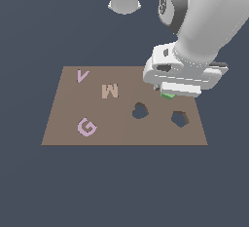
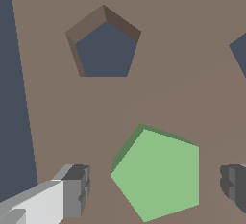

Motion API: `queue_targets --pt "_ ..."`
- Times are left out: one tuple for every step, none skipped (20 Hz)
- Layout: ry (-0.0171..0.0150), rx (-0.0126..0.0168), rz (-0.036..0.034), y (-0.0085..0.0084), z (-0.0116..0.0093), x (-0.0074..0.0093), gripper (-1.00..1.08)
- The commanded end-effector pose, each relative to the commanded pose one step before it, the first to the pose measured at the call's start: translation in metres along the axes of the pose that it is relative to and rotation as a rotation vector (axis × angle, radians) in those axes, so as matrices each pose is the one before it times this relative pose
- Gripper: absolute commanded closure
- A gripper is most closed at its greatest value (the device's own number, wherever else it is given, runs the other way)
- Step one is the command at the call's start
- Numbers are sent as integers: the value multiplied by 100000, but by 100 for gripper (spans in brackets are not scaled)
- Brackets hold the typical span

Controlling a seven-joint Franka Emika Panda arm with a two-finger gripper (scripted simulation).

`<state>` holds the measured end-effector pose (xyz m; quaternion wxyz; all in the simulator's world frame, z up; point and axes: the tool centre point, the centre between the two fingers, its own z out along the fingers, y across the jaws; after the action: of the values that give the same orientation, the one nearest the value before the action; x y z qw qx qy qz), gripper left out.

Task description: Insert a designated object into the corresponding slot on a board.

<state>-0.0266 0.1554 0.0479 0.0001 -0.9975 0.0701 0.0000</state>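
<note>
Your gripper [image 2: 156, 182] hovers with jaws open around the green pentagon block [image 2: 158, 172] (apart from both fingers); pentagon slot [image 2: 104, 50] lies near on the brown board [image 2: 182, 93].

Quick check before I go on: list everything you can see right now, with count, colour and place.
board: one, brown, flat on the dark ground.
letter V: one, pink, far corner at the exterior view's left.
letter M: one, tan, mid-board.
letter G: one, pink, near edge, the exterior view's left.
heart-shaped hole: one, dark, mid-board.
pentagon slot: one, dark, empty, near the board's edge at the exterior view's right.
green pentagon block: one, bright green, on the board beside the slot, under the gripper.
gripper: one, white with grey fingers, open, straddling the block without touching.
</note>
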Motion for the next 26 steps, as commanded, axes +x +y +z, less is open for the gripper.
queue_targets --pt "-66 -34 55 -15 600 -5 -92" --pt "28 6 63 -2 351 18 -92" --pt "0 0 0 -31 316 2 -92" --pt "29 5 63 12 229 14 -92" --pt "0 0 0 -16 176 0 -92" --pt "0 0 0 -10 106 -1 -92" --pt "0 0 0 -3 35 0 -92" --pt "0 0 0 0 0 0 108" --pt "0 0 0 0 0 0 108" --pt "0 0 0 0 0 0 108" --pt "0 0 0 0 0 0 108" --pt "0 0 0 0 0 0 108" --pt "0 0 0 0 0 0 108" --pt "0 0 0 0 0 0 108" --pt "0 0 0 0 0 0 108" --pt "0 0 0 0 0 0 108" --pt "0 0 0 0 0 0 108" --pt "122 60 21 -12 -80 38 108" --pt "0 0 0 1 -64 0 108" --pt "-61 -29 16 10 -151 6 108" --pt "0 0 0 3 -192 0 108" --pt "0 0 0 1 -64 0 108" --pt "-90 -37 -1 7 212 -24 108" --pt "10 4 -68 3 -7 2 108" --pt "1 0 -207 8 -1 8 108" --pt "1 0 -345 13 -1 13 108"
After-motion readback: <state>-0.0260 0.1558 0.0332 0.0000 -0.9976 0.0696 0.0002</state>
